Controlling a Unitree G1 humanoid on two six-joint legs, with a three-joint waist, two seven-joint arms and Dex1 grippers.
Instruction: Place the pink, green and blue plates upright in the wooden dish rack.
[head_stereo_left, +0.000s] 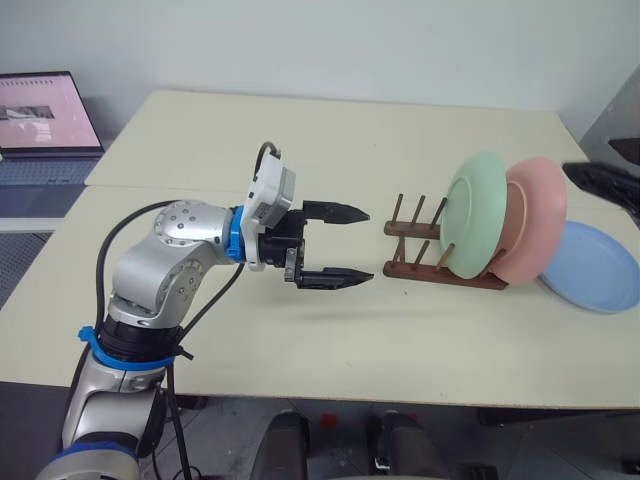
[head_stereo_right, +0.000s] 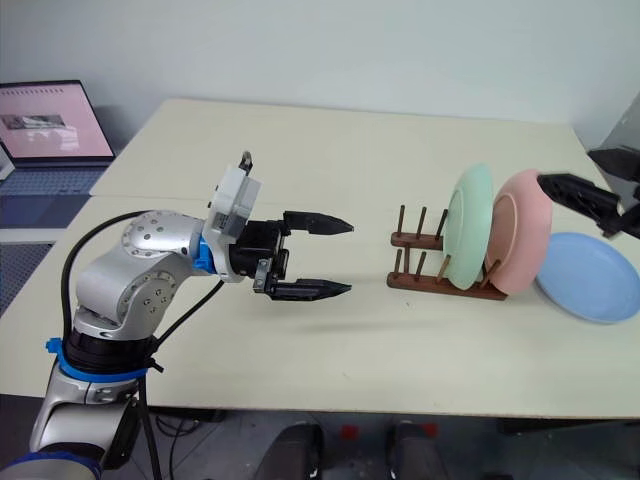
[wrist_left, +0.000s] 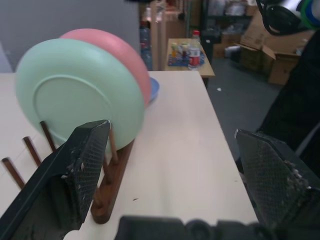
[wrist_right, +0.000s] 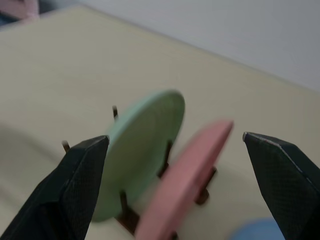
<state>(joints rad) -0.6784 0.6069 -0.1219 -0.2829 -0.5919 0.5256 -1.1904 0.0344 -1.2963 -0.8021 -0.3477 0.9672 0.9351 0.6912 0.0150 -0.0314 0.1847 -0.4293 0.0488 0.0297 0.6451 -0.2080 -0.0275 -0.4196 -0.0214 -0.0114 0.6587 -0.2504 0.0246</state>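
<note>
Left pincer open | green plate, pink plate racked | blue plate flat

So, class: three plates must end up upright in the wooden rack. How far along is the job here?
Done: the green plate and pink plate stand in the wooden rack. In hand: nothing; the left gripper and right gripper are open and empty. Left: the blue plate lies flat on the table beside the rack.

left hand: fingers spread, level | right hand: fingers spread
</note>
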